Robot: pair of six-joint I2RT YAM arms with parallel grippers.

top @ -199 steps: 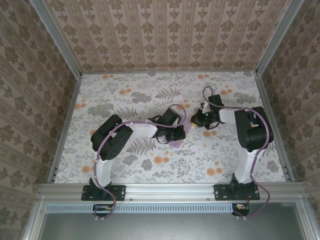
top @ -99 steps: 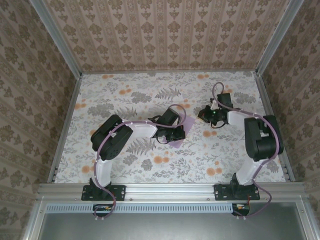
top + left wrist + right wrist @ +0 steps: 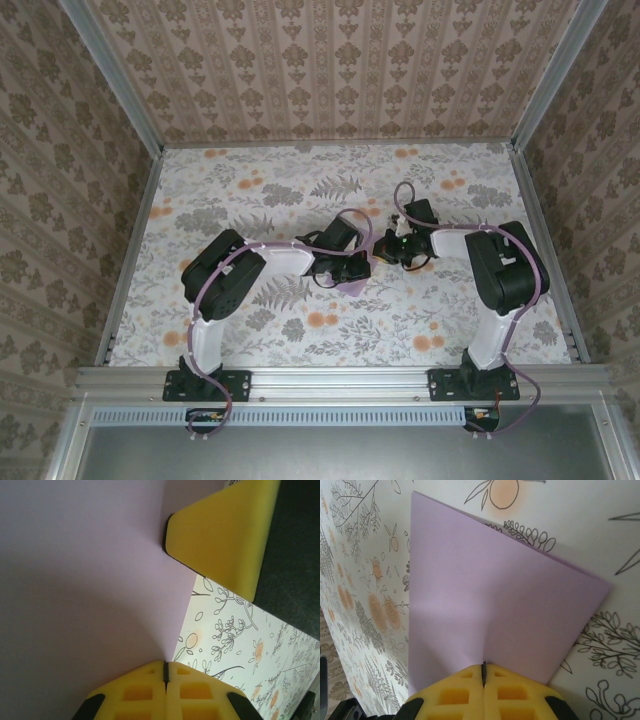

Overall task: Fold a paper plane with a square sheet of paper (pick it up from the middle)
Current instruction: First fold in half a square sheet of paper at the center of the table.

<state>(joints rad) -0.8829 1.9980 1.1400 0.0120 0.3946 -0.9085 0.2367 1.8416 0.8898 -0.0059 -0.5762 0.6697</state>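
Observation:
The square sheet of paper [image 3: 352, 287] is lilac and lies folded on the flowered table, just below my left gripper [image 3: 352, 274]. In the left wrist view the paper [image 3: 85, 580] spreads over the left side, and my left gripper [image 3: 165, 666] is shut with its tips on the paper's edge. One yellow finger [image 3: 225, 535] of the right gripper rests at the paper's far edge. In the right wrist view my right gripper [image 3: 483, 669] is shut, its tips touching the near edge of the paper [image 3: 490, 595]. From above, the right gripper [image 3: 386, 247] sits just right of the left one.
The flowered table [image 3: 250, 190] is walled by patterned panels on three sides, with metal rails [image 3: 130, 260] along its edges. Both arm bases stand on the near rail [image 3: 340, 380]. Open tabletop lies to the left and at the back.
The right gripper swung away to the right, then came back left to the paper beside the left gripper. The left arm and paper stayed put.

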